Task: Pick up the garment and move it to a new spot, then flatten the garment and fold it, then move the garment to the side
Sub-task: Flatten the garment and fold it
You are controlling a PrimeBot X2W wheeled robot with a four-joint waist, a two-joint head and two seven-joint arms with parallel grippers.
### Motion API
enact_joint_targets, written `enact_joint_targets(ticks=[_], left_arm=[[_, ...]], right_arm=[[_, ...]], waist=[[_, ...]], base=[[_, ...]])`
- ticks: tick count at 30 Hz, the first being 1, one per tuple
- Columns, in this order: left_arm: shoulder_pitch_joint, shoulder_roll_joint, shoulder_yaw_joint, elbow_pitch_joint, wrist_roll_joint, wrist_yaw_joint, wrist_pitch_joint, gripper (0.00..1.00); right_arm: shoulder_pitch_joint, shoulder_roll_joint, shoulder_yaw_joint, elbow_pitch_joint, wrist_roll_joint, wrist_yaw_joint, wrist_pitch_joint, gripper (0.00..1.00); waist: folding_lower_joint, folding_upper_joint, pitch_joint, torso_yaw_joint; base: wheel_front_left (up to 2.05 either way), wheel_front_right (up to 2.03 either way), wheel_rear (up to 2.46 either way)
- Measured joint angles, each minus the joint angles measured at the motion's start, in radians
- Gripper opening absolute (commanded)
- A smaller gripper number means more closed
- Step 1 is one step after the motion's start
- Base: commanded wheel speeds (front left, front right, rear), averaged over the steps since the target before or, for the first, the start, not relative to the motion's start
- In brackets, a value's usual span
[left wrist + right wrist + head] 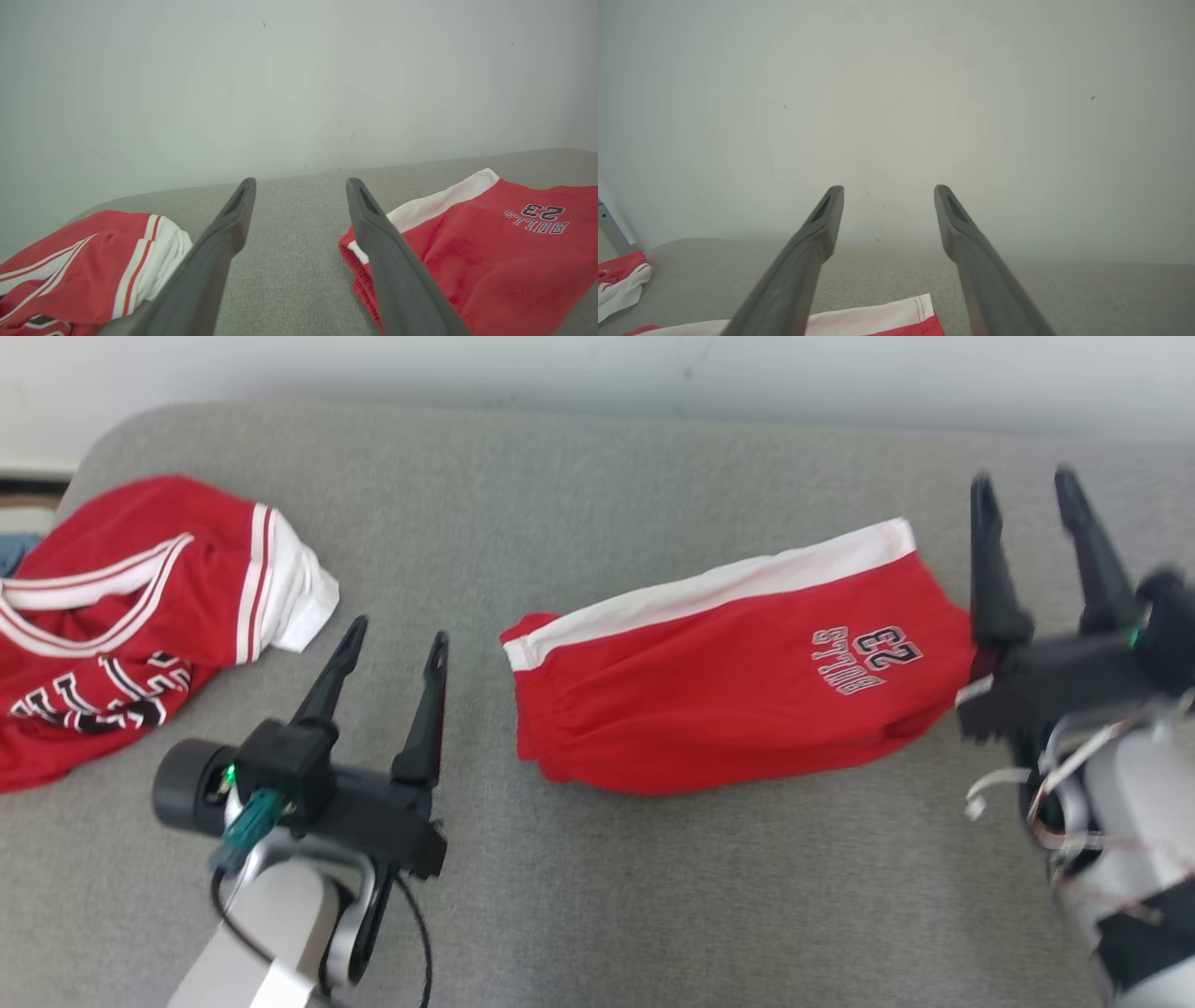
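Note:
Red shorts (728,695) with a white side stripe and a "BULLS 23" print lie folded on the grey surface (597,504), right of centre. In the left wrist view the shorts (490,261) sit to the right of my fingers. My left gripper (397,649) hovers open just left of the shorts, nothing between its fingers. My right gripper (1022,495) stands open at the shorts' right end, slightly blurred. The right wrist view shows the shorts' white stripe (878,322) below my open right gripper (888,193).
A crumpled red and white jersey (131,607) lies at the left edge of the grey surface, seen too as the jersey (79,266) in the left wrist view. A pale wall (597,373) runs behind the surface. Bare grey surface lies in front of the shorts.

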Motion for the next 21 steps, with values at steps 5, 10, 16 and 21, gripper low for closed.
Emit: enact_joint_targets(ticks=[5,10,16,21], left_arm=[[0.107,0.033,0.039,-0.114,0.036,0.025,0.000,1.00],[0.281,0.052,0.092,-0.179,0.048,0.034,0.000,1.00],[0.445,0.058,0.159,-0.179,0.021,0.042,0.000,1.00],[0.518,0.052,0.179,-0.192,-0.004,0.042,0.001,1.00]], right_arm=[[0.148,0.045,-0.009,-0.029,-0.016,-0.034,-0.063,1.00],[0.275,0.109,-0.036,-0.056,-0.042,-0.048,-0.061,1.00],[0.363,0.145,-0.054,-0.047,-0.057,-0.057,-0.054,1.00],[0.421,0.180,-0.076,-0.058,-0.064,-0.057,-0.054,1.00]], waist=[[0.0000,0.0000,-0.066,-0.031],[-0.0001,-0.0001,-0.149,-0.072],[0.0000,-0.0001,-0.224,-0.118],[0.0001,-0.0001,-0.265,-0.162]], base=[[0.00,0.00,0.00],[0.00,0.00,0.00],[0.00,0.00,0.00],[0.00,0.00,0.00]])
